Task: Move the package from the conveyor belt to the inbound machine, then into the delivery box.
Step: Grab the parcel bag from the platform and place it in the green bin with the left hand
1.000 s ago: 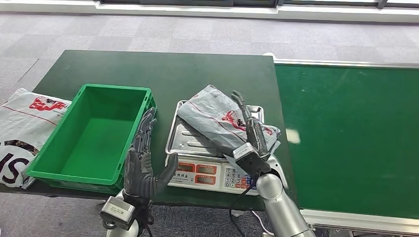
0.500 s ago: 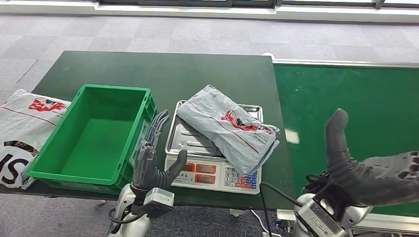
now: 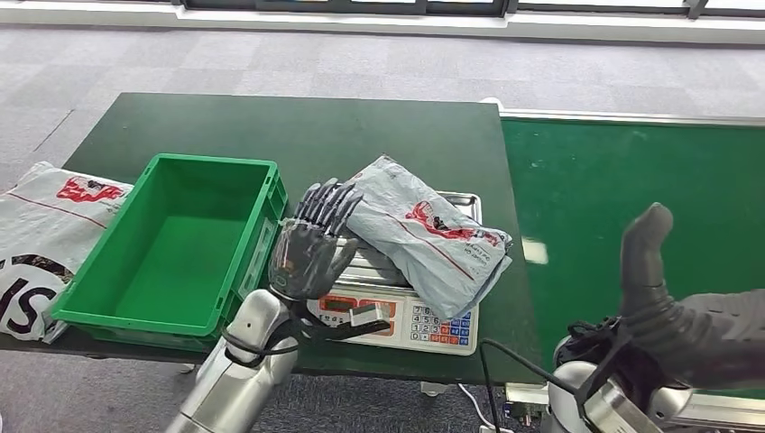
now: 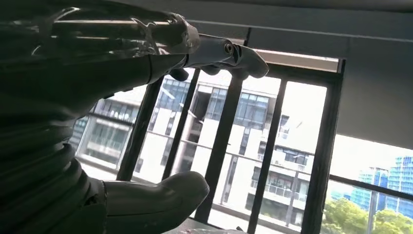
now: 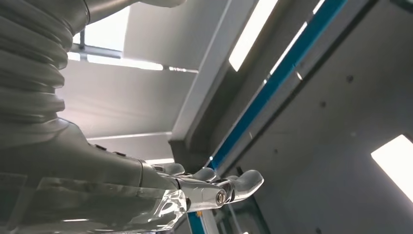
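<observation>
1. The grey package lies tilted across the steel tray of the inbound machine, a weighing scale with red displays and a keypad on its front; one end of the package hangs over the tray's right edge
2. The left hand is raised beside the package's left end with its fingers spread; its fingertips sit right at the package's edge, but whether they touch it cannot be told, and it holds nothing
3. The right hand is lifted close to the head camera over the conveyor belt, thumb pointing up, fingers apart and carrying nothing
4. The green delivery box stands just left of the scale on the dark green surface
5. A white printed bag lies at the surface's left edge, partly under the box's corner
</observation>
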Robot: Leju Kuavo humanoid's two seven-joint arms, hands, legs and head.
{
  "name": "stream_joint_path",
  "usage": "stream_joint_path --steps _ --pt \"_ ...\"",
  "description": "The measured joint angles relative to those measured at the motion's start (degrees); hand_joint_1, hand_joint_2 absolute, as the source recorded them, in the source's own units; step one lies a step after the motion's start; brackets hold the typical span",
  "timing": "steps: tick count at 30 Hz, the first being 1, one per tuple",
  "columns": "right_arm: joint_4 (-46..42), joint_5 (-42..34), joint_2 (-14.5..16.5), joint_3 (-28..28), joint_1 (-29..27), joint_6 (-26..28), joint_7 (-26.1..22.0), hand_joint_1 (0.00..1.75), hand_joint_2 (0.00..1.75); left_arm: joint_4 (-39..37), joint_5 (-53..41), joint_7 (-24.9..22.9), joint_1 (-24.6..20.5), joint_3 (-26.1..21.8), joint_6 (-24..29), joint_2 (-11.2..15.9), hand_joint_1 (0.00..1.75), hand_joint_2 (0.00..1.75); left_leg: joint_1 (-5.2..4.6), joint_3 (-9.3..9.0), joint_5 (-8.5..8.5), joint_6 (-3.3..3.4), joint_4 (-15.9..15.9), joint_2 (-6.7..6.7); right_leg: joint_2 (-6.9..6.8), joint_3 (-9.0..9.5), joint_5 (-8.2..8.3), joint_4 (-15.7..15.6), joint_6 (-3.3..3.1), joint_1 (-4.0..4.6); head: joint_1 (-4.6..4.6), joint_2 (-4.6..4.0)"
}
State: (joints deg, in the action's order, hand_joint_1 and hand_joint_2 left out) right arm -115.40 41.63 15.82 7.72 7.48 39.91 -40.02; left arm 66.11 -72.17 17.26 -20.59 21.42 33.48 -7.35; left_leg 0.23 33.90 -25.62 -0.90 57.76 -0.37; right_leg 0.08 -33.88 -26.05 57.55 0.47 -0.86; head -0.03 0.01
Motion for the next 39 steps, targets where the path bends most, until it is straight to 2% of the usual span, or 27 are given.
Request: stream_joint_path --steps 3,10,17,21,25,28,31,39 --pt "1.74 -0.36 0.00 0.52 0.30 -0.04 0.00 0.00 1.75 -6.68 -4.61 -1.66 -4.17 0.57 0.96 -0.04 0.00 1.75 0.00 -0.01 0.03 -0.02 0.00 0.01 0.02 0.00 0.05 0.00 0.01 0.00 0.01 0.01" --pt "4.29 -0.92 0.03 1.13 0.80 -0.04 0.00 0.00 1.75 -18.29 -11.62 -4.09 -10.79 2.79 1.38 -0.71 0.00 1.75 0.00 0.04 0.04 0.00 0.00 -0.11 -0.05 -0.02 0.08 0.00 0.04 -0.01 0.01 0.01" --pt "5.60 -1.07 0.04 1.13 0.95 -0.04 0.00 0.00 1.75 -28.95 -7.44 -0.12 -18.90 3.34 0.57 -3.37 0.00 1.75 0.00 0.05 0.05 0.02 0.00 -0.11 -0.04 -0.03 0.09 0.00 0.06 -0.03 0.01 0.01" --pt "6.36 -0.88 0.16 1.13 1.23 -0.04 0.00 0.00 1.75 -32.81 1.11 5.07 -23.32 2.91 -5.50 -5.42 0.00 1.75 0.00 0.07 0.06 0.01 0.01 -0.14 -0.07 -0.02 0.09 0.00 0.06 -0.03 0.01 0.01" --pt "7.49 -0.38 0.20 1.13 1.41 -0.04 0.00 0.00 1.75 -35.48 18.71 12.37 -27.44 -1.96 -20.46 -8.66 0.00 1.75 0.00 0.09 0.07 0.01 0.01 -0.17 -0.09 -0.02 0.10 0.00 0.06 -0.03 0.01 0.01" --pt "8.73 -0.27 0.20 1.13 1.55 -0.04 0.00 0.00 1.75 -36.22 27.81 14.30 -29.82 -6.05 -27.99 -10.61 0.00 1.75 0.00 0.09 0.07 0.01 0.01 -0.17 -0.09 -0.02 0.10 0.00 0.06 -0.03 0.01 0.02" --pt "9.66 -0.28 0.20 1.13 1.66 -0.04 0.00 0.00 1.75 -36.44 31.13 14.40 -31.23 -7.80 -29.99 -11.69 0.00 1.75 0.00 0.08 0.07 0.01 0.01 -0.17 -0.09 -0.02 0.10 0.00 0.06 -0.03 0.00 0.01" --pt "10.74 -0.28 0.20 1.13 1.80 -0.04 0.00 0.00 1.75 -36.63 31.84 14.41 -31.85 -9.14 -30.48 -12.69 0.00 1.75 0.00 0.08 0.07 0.01 0.01 -0.17 -0.09 -0.02 0.10 0.00 0.06 -0.02 0.01 0.02"
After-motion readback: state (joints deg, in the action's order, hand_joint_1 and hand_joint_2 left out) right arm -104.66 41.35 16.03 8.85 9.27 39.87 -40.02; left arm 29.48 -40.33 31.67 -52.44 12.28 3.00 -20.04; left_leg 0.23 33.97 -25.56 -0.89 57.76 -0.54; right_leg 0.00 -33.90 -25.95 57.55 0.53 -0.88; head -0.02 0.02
